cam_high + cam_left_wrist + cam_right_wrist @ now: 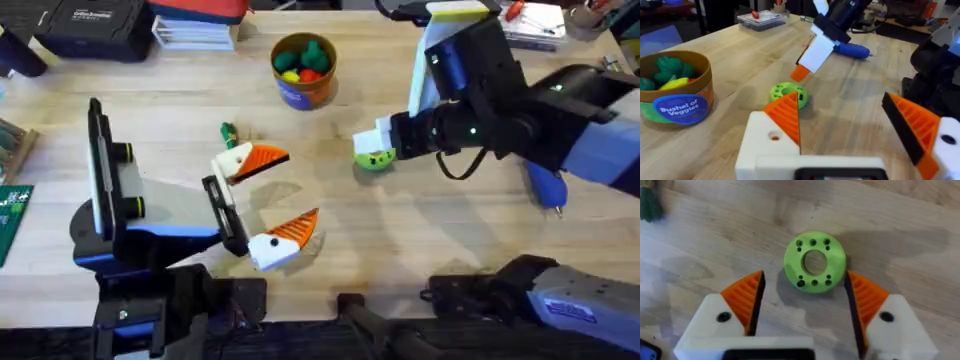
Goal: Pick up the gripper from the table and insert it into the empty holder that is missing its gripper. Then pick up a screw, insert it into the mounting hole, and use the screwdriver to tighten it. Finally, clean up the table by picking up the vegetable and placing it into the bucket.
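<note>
Your right tool [805, 307] hangs over the green disc [814, 261].
Both tools gape wide, left tool [268, 205] empty beside the vegetable [228, 133].

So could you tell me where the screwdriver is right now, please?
The screwdriver lies on the table's right side in the overhead view, partly under the right arm, beyond the green disc.
</note>
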`<state>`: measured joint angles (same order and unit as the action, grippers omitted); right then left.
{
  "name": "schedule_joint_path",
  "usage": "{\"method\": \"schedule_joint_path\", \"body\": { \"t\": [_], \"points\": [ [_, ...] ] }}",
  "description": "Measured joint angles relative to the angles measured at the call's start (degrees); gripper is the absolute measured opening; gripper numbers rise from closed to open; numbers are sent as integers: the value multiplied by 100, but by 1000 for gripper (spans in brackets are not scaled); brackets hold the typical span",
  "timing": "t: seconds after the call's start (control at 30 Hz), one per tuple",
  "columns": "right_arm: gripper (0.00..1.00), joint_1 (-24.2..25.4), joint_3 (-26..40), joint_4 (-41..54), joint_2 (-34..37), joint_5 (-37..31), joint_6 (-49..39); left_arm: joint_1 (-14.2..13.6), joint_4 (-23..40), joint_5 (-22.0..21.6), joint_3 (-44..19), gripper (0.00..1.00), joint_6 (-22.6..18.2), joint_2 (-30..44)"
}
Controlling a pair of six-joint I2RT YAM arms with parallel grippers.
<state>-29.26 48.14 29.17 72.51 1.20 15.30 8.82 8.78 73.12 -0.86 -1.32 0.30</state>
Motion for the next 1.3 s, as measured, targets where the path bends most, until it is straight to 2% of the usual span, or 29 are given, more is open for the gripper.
{"method": "schedule_joint_path", "body": {
  "t": [0.07,0.1,0.37,0.67,0.9,1.3],
  "points": [
    [746,-26,1,95,-1,-12,-24,0,0,-1,0,985,2,1],
    [712,-45,0,137,1,-13,-21,0,0,1,0,985,2,1],
    [623,-328,2,225,182,-36,-39,0,0,1,0,985,0,0],
    [415,-514,2,223,828,-255,79,0,0,1,0,985,2,0],
    [326,-514,2,140,890,-335,139,0,0,0,0,985,2,0],
    [255,-632,2,-29,953,-355,143,0,0,1,0,985,0,2]
  ]
}}
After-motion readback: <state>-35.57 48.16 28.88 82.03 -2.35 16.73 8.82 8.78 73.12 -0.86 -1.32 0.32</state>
